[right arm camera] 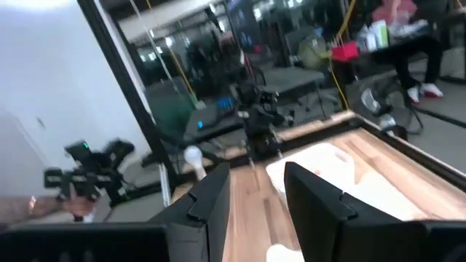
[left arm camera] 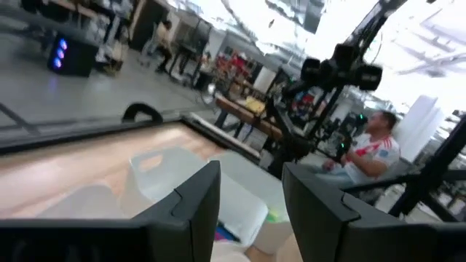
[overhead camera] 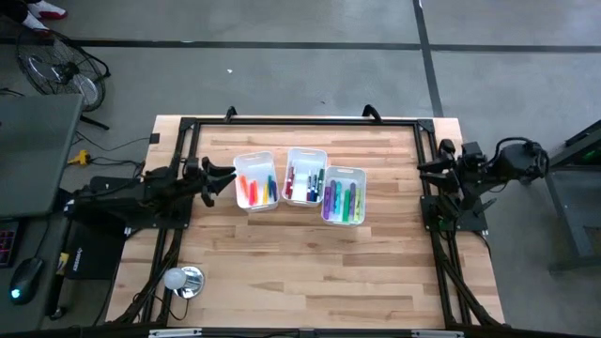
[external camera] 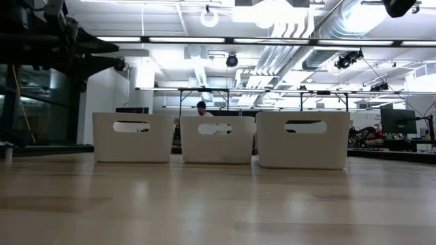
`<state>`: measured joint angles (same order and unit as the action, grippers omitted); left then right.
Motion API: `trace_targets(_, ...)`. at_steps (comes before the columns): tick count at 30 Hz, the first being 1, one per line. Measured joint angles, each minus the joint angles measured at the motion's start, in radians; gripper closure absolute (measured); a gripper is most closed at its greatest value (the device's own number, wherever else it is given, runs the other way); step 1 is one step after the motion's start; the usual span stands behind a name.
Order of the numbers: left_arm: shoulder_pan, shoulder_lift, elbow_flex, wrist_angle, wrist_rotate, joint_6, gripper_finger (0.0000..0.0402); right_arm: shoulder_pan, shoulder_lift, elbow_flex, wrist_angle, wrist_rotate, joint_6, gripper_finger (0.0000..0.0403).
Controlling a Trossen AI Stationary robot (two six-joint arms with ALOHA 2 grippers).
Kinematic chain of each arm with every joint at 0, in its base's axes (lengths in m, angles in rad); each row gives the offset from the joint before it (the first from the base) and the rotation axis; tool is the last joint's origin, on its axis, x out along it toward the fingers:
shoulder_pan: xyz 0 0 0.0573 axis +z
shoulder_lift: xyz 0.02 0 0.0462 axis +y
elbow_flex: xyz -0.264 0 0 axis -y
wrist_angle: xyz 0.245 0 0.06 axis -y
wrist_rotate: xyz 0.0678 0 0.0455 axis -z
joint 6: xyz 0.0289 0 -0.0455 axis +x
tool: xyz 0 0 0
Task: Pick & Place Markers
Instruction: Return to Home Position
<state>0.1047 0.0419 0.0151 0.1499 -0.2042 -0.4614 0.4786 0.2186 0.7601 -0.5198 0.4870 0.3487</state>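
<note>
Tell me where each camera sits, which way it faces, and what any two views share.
High view: overhead, straight down on the table; left gripper and right gripper at its side edges.
Low view: table height, level across at three white bins; left arm overhead.
Left wrist view: on that wrist, past its open gripper toward bins and right arm.
Right wrist view: on that wrist, past its open gripper toward bins and left arm.
Shared: all four show the bins.

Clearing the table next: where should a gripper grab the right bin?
Likely the end wall of the right bin facing the low camera: pinch it at the handle slot from above. It is thin and upright; the middle bin crowds one long side.
</note>
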Motion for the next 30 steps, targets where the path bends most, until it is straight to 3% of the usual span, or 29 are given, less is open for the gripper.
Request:
trace_targets(2, 0.000, -0.043, 0.000, -0.026, -0.012, 0.011, 0.0254, 0.000, -0.040, -0.050, 0.074, 0.001, -0.037, 0.0282)
trace_targets(9, 0.000, -0.026, 0.016, -0.082, -0.019, -0.015, 0.0254, 0.000, -0.199, -0.271, 0.393, 0.064, -0.226, 0.0282)
trace_targets(13, 0.000, -0.027, 0.018, -0.108, -0.015, -0.017, 0.0254, -0.001, -0.210, -0.416, 0.598, 0.101, -0.368, 0.0282)
trace_targets(20, 0.000, -0.027, 0.021, -0.144, -0.012, -0.016, 0.0254, -0.001, -0.212, -0.605, 0.916, 0.010, -0.532, 0.0282)
trace_targets(24, 0.000, -0.027, 0.021, -0.147, -0.013, -0.016, 0.0254, -0.001, -0.213, -0.648, 0.937, -0.002, -0.491, 0.0282)
trace_targets(30, 0.000, -0.027, 0.022, -0.150, -0.012, -0.015, 0.0254, -0.001, -0.213, -0.688, 0.927, -0.118, -0.456, 0.0282)
